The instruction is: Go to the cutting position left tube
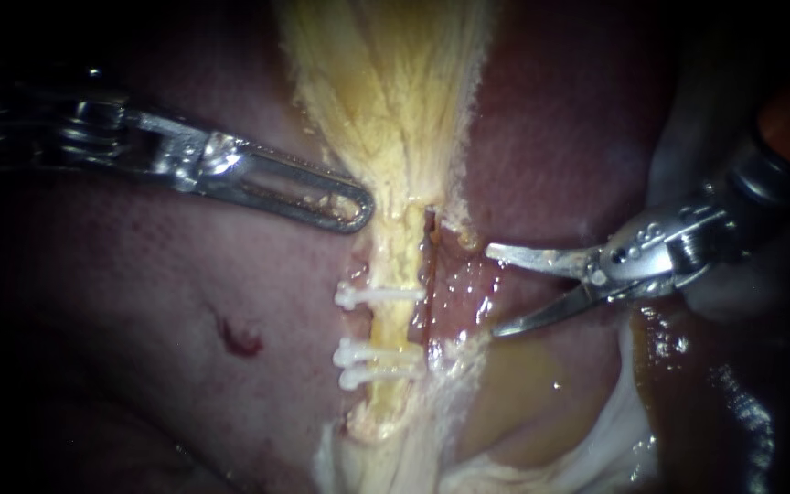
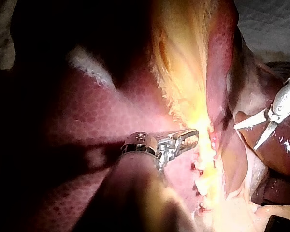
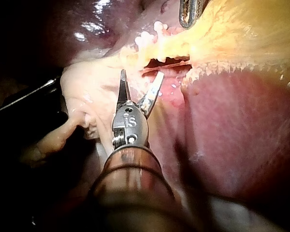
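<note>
- The left tube (image 1: 393, 320) is a pale yellow strand running down the middle of the exposed tissue, with dark red liver (image 1: 185, 293) on both sides of it.
- It carries three white clips. One clip (image 1: 378, 295) sits higher up and a pair of clips (image 1: 372, 361) sits close together lower down, with a bare stretch of tube between them.
- The right instrument (image 1: 500, 288) comes in from the right and ends in two curved blades. They are spread wide with nothing between them.
- Its tips point at the tube level with that bare stretch. They hang near it over wet, glistening tissue and do not touch it.
- From the right arm's camera, the right instrument (image 3: 141, 75) has the clipped tube just ahead of its blades.
- The left instrument (image 1: 358, 210) reaches in from the left. Its slotted jaws lie together, and the tip rests against the edge of the yellow fibrous tissue (image 1: 386, 82) above the top clip.
- The left arm's camera shows the left instrument (image 2: 193, 136) the same way, with the open blades well off beside it.
</note>
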Motion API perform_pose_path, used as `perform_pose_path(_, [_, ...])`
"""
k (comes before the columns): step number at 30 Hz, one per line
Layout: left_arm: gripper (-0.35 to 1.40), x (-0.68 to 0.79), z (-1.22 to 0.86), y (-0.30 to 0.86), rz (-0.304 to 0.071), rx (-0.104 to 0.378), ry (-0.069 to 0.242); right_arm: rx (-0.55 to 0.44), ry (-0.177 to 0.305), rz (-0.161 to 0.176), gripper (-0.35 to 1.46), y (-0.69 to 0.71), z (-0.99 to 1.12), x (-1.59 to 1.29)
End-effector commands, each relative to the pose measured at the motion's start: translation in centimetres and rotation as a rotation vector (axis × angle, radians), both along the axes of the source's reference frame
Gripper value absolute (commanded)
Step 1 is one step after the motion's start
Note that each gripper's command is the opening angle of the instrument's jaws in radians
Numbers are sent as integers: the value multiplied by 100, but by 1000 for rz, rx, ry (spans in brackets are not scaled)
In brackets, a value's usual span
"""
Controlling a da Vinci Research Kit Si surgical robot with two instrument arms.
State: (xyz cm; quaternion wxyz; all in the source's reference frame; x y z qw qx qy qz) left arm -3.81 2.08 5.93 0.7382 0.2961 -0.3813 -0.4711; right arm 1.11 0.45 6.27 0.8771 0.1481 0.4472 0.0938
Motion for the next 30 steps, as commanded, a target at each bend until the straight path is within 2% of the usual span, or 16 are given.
perform_pose_path(1, [-35,3,-4,2,1,3,-2,1,-1,1,144,1,-1,1])
perform_pose_path(6, [-35,25,-30,11,-8,3,2,1,-1,2,144,1,-1,1])
perform_pose_path(11, [-35,40,-43,9,-16,-1,8,9,5,-5,144,3,-2,2])
perform_pose_path(16, [-35,41,-44,9,-15,-1,8,27,30,-33,144,3,-1,8])
perform_pose_path(19, [-35,41,-44,9,-16,-1,8,61,35,-34,144,-1,2,13])
perform_pose_path(23, [-35,39,-44,9,-16,-1,8,106,40,-36,144,-12,11,23])
perform_pose_path(30, [-35,38,-43,9,-17,-1,9,184,56,-67,144,-39,37,51])
